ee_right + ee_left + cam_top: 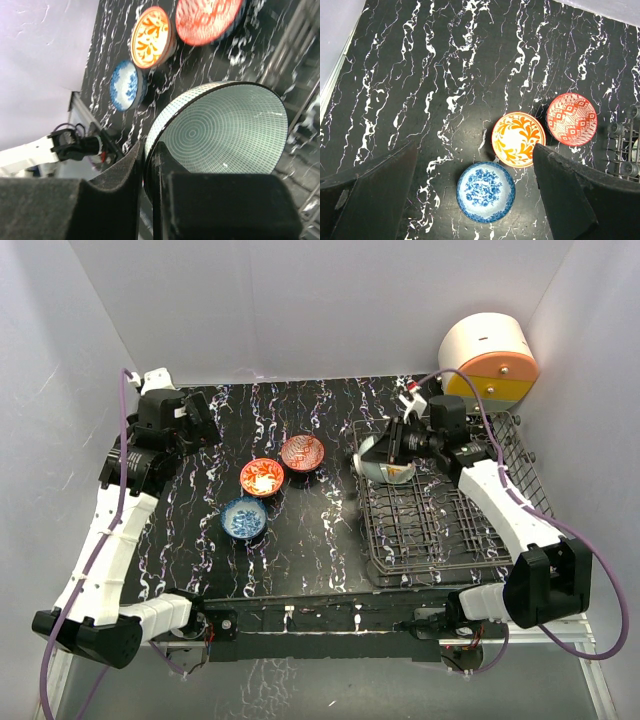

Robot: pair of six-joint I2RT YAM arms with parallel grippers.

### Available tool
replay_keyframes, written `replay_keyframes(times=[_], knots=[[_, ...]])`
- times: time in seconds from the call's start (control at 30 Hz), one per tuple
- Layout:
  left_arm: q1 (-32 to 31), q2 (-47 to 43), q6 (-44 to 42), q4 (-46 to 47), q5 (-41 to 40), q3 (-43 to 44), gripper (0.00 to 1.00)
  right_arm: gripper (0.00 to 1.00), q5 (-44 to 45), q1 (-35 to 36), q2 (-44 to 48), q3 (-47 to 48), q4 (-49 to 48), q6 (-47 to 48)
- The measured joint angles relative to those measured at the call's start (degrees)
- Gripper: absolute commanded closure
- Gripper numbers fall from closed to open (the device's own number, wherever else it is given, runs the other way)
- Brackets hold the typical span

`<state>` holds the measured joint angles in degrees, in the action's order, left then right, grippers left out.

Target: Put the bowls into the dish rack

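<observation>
Clamping the teal bowl (220, 130), right gripper (148, 156) hangs at rack (440, 530); left gripper (475, 155) gapes above black marbled table (300, 410), white walls (300, 310) around.

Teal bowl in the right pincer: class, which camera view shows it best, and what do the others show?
Right wrist view: the teal bowl fills the frame, ringed pattern clear, rim clamped by the right pincer. Top external shows it small, tilted at the dish rack corner, partly hidden. Left wrist does not clearly show it.
</observation>
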<state>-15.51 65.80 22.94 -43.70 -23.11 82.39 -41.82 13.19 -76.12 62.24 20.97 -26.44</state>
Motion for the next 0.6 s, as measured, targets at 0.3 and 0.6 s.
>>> replay_keyframes(times=[0.3,0.6], knots=[[0.00,3.50,-0.52,0.37,1.51,1.18,0.04,0.91,-10.08,-9.22,3.58,-17.99,-15.39,-15.10],[0.00,5.29,-0.46,0.37,3.04,4.74,0.04,0.91,-15.98,-15.39,0.92,-29.94,-36.02,-28.63]])
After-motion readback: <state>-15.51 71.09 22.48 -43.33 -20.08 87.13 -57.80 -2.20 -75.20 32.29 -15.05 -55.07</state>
